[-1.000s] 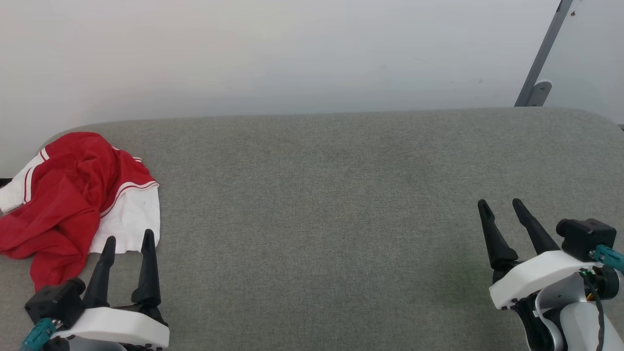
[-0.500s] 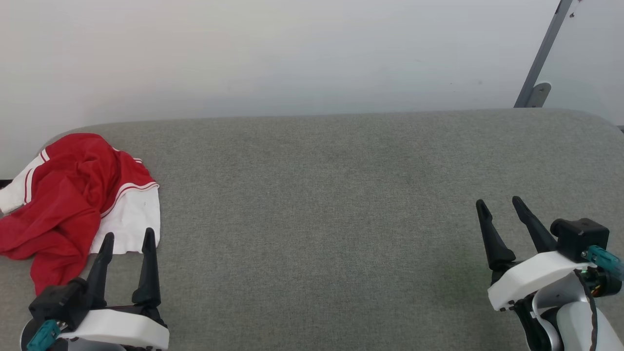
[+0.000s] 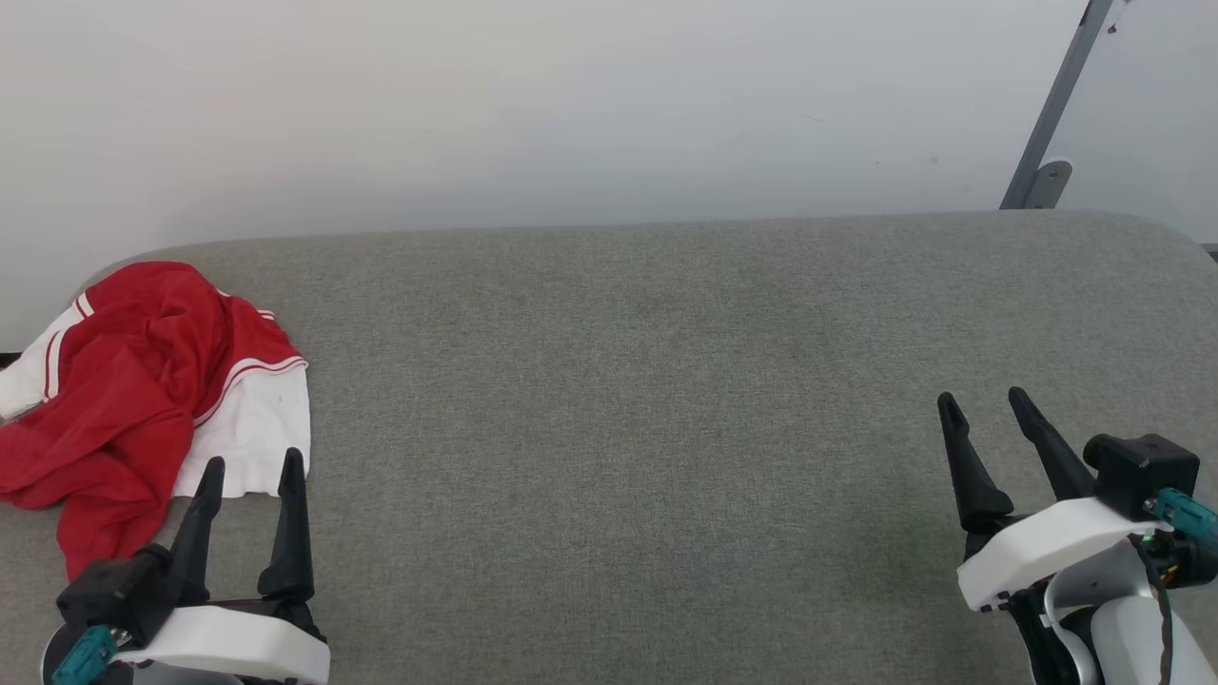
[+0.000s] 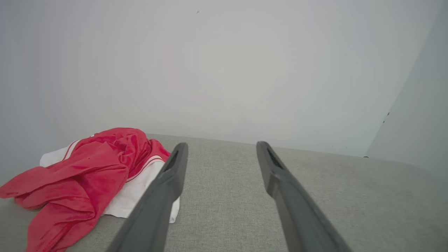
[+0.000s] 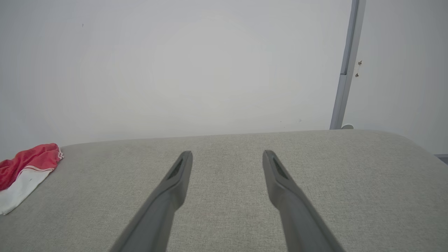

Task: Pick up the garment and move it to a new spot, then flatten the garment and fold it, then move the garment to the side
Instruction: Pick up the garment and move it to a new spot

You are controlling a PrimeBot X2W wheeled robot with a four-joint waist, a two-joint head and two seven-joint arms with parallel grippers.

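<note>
Left tool [image 3: 253, 459], right tool [image 3: 980, 395] — wide open, empty. Pinch the shirt [image 3: 133, 381] by its bunched folds at the desk's [image 3: 618, 381] left edge.

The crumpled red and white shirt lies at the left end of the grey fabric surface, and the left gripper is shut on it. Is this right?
No. The left wrist view shows the left gripper open, nothing between its fingers. The crumpled red and white shirt lies at the left end of the grey fabric surface.
</note>
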